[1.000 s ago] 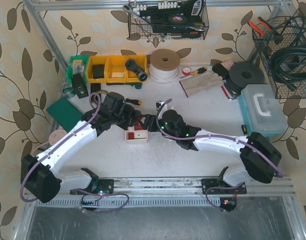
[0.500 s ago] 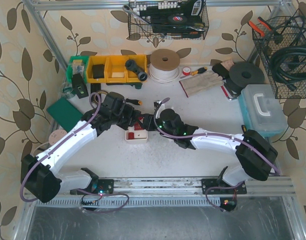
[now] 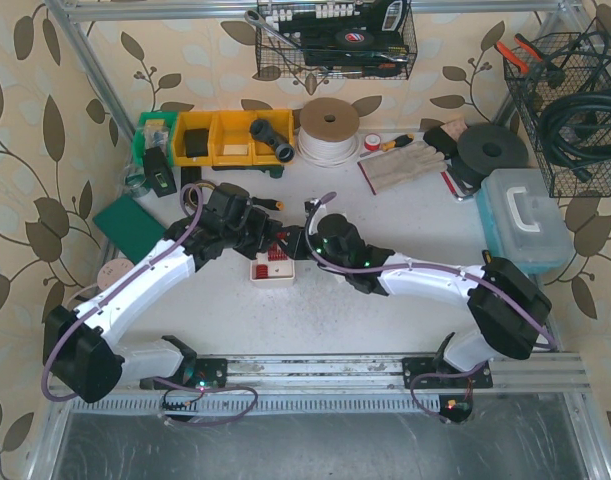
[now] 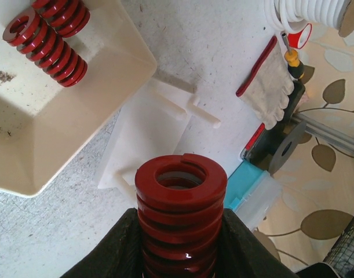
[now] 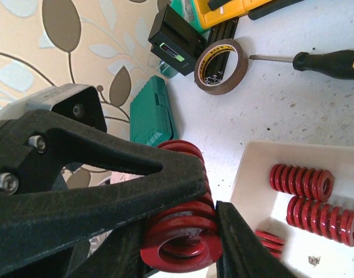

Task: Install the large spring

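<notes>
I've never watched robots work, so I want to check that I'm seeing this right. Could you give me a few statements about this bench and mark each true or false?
1. The left fingers grip a large red spring. True.
2. The white tray is empty. False: the white tray holds smaller red springs.
3. A screwdriver lies near a roll of tape. True.
4. The right fingers are far from the large red spring. False: the right fingers flank that same spring, against its sides.
</notes>
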### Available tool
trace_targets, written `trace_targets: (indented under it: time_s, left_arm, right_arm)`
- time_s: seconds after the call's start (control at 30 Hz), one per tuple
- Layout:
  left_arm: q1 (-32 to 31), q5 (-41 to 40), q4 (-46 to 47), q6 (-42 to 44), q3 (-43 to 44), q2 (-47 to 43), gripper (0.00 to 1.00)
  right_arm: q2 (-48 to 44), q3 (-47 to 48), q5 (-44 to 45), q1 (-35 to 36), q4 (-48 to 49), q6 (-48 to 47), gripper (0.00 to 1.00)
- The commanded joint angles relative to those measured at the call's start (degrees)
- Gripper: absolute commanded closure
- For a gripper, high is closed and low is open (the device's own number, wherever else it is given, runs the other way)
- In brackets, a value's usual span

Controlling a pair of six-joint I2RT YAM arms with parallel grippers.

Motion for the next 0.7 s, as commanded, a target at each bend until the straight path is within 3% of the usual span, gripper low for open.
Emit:
trace_targets:
  time_s: [0.0, 0.37, 0.67]
  left_arm:
    - [-0.84, 1.60, 1.33, 0.13, 3.18, -0.50, 1.00]
    - [-0.84, 0.60, 0.21, 0.33, 3.12, -1.00, 1.00]
    - [-0.84, 0.94, 1.17, -0.14, 1.96, -1.12, 1.00]
  right_arm:
    - [0.89, 2.15, -1.58, -0.13, -1.32, -1.37, 0.77]
    - [0.13, 3.56, -2.60, -0.29, -5.52, -3.53, 1.00]
    - [0.80, 4.53, -3.43, -0.60, -7.25, -4.18, 1.00]
